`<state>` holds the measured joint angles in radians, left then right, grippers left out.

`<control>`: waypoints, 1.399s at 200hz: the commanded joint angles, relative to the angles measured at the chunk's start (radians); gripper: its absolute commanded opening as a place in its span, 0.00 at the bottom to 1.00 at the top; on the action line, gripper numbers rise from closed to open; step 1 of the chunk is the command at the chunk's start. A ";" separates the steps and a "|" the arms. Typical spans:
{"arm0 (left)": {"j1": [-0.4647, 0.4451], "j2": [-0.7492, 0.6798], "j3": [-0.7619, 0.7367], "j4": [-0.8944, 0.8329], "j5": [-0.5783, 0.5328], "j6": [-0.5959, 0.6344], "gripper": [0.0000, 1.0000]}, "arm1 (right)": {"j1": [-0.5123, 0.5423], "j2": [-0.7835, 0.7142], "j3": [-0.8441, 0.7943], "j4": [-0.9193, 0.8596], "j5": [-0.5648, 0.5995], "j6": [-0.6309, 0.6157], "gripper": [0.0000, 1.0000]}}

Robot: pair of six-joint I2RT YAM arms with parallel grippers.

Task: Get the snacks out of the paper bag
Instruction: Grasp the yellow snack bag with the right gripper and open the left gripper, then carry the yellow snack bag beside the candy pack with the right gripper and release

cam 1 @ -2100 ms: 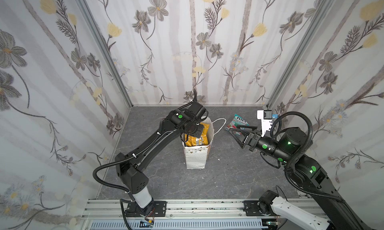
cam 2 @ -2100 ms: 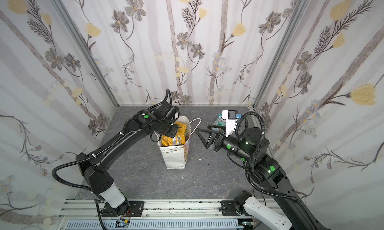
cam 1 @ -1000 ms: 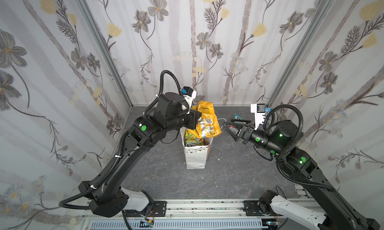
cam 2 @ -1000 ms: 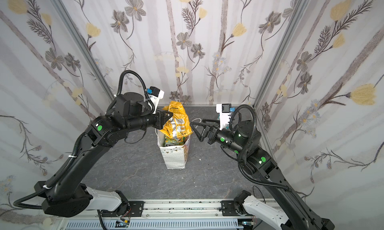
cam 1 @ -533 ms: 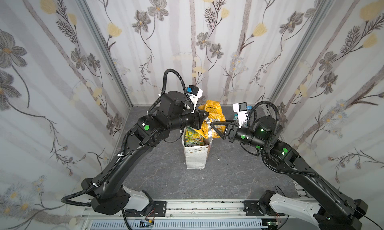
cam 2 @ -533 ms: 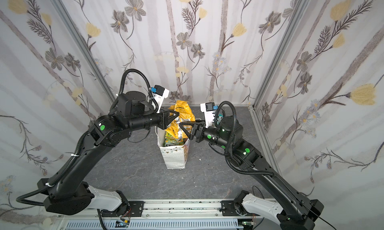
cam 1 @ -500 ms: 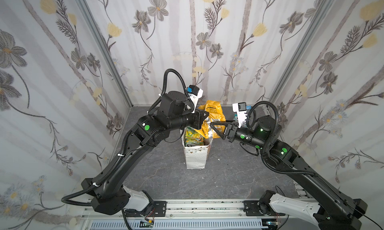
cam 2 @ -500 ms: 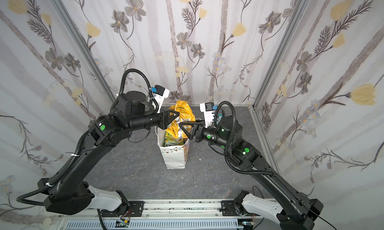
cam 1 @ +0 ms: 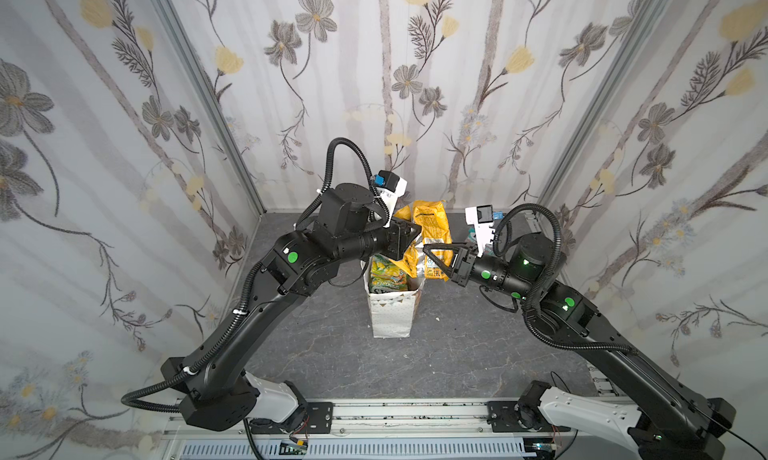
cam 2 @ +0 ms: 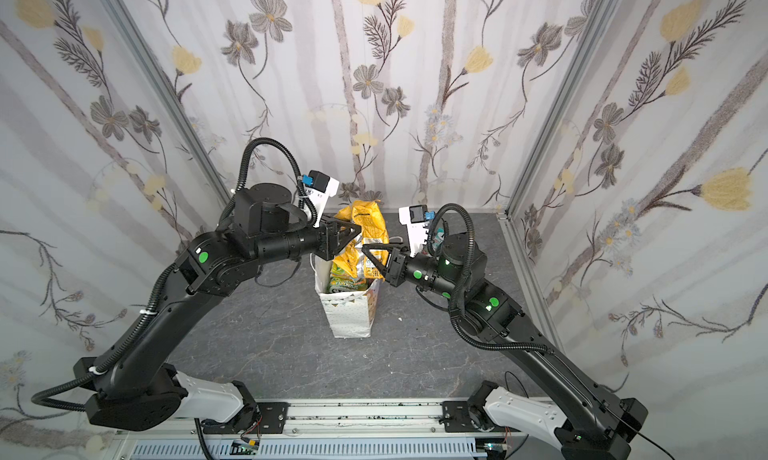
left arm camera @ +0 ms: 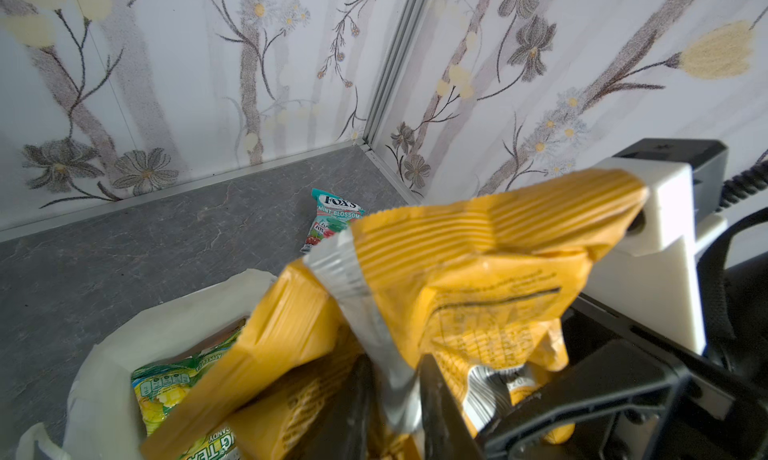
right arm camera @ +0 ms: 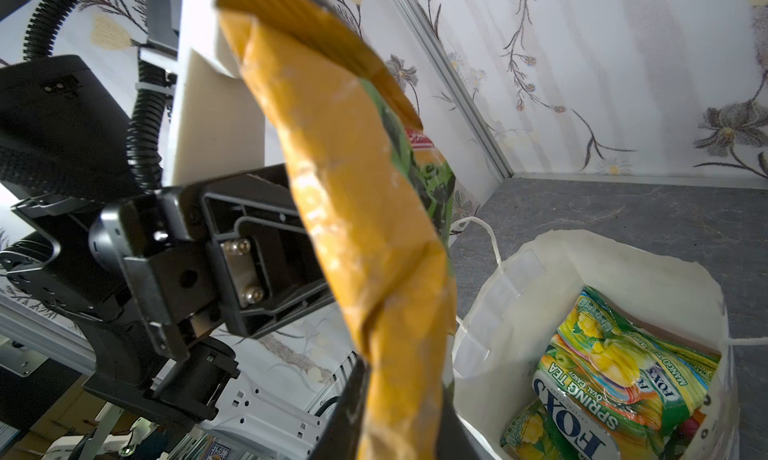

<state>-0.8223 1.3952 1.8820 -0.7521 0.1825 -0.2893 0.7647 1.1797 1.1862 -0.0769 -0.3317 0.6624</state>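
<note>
The paper bag [cam 1: 390,316] stands mid-desk [cam 1: 332,354], between the two arms. Above its mouth hangs the chip bag [cam 1: 430,223] — left hand [cam 1: 417,235] on its left, right hand [cam 1: 427,248] on its right. Candy packets [cam 1: 384,275] sit inside the paper bag; a mint packet [left arm camera: 334,212] lies on the desk behind it, rightward.

The chip bag [cam 1: 430,229] is showing yellow-orange ribbed foil with a silver seam, black print and, in the right wrist view, a green patch. The paper bag [cam 1: 390,316] is showing white with small dots and a string of small triangles. One candy packet [right arm camera: 602,362] is glowing yellow-green with white lettering and another packet [left arm camera: 334,217] is showing teal with touches of red, while the floor [cam 1: 415,362] is showing dark grey with pale veins and the walls [cam 1: 374,84] are wearing pale stripes with grey and yellow flowers.
</note>
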 commanded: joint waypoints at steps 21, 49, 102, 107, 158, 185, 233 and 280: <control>0.000 -0.031 -0.020 0.047 -0.018 0.016 0.36 | 0.002 -0.030 -0.008 0.077 0.055 0.011 0.00; -0.001 -0.062 -0.045 0.073 0.003 0.022 0.50 | 0.001 -0.044 0.000 0.077 0.080 0.011 0.00; -0.017 -0.143 -0.123 0.163 0.128 0.065 0.72 | -0.017 -0.056 0.037 0.077 0.123 0.002 0.00; -0.022 -0.162 -0.130 0.168 0.135 0.072 0.73 | -0.022 -0.057 0.041 0.078 0.126 0.003 0.00; -0.071 -0.187 -0.161 0.160 0.168 0.129 0.97 | -0.143 -0.067 0.066 0.115 0.071 0.053 0.00; -0.113 -0.174 -0.154 0.122 0.149 0.161 1.00 | -0.238 -0.077 0.066 0.126 0.021 0.079 0.00; -0.213 -0.140 -0.119 0.026 0.011 0.219 1.00 | -0.449 -0.093 0.021 0.144 -0.103 0.149 0.00; -0.333 -0.087 -0.079 -0.075 -0.190 0.263 1.00 | -0.641 -0.096 -0.086 0.187 -0.217 0.200 0.00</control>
<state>-1.1168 1.2903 1.7844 -0.7574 0.1310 -0.0662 0.1822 1.0840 1.1450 0.0303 -0.4614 0.8120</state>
